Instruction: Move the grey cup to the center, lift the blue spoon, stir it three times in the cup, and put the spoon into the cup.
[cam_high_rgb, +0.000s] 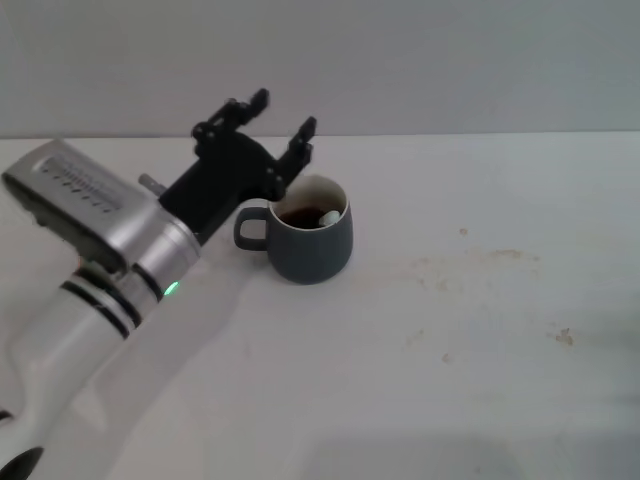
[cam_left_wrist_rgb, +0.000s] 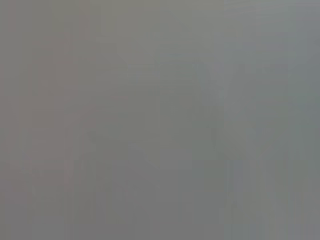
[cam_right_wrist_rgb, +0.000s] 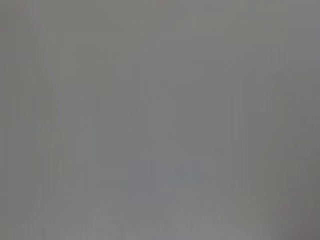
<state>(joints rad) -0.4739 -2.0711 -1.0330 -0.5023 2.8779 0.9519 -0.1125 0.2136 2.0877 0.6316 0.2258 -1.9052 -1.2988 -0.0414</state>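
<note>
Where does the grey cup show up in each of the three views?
Head view: the grey cup stands left of middle on the white table, handle toward the left gripper, whose open fingers hang higher than it.
Left wrist view: not in it; only blank grey.
Right wrist view: not in it; only blank grey.
Shared landmark: none.

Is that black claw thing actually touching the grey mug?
Cannot tell. In the head view the left tool, open, is held higher than the grey cup, one finger overlapping its rim; no clear gap or contact shows. Both wrist views show nothing.

The head view looks forward and down onto the table (cam_high_rgb: 480, 330); both wrist views show only blank grey.
</note>
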